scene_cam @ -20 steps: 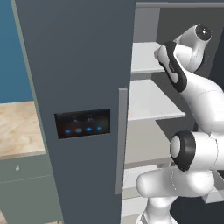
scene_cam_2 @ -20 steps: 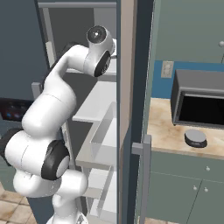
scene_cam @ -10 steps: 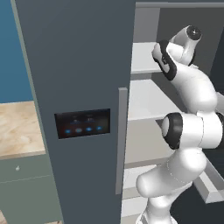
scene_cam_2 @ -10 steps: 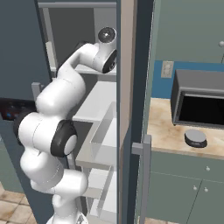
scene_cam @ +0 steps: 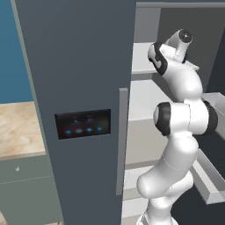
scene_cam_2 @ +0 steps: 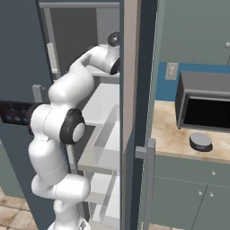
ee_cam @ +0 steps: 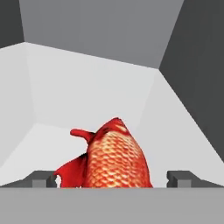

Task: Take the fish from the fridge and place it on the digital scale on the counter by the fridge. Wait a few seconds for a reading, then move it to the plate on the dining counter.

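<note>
Red-orange scaled fish (ee_cam: 114,159), pale grey shelf (ee_cam: 57,135), slate-grey fridge (scene_cam: 79,66).

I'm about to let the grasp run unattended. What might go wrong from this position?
1. The fish lies on the pale fridge shelf between the open fingers; its rounded scaly body may slip out as they close.
2. The arm reaches deep past the door edge, so pulling back could clip it or a shelf.
3. The digital scale sits beside the microwave on the counter; a sweep there could bump the microwave.
</note>
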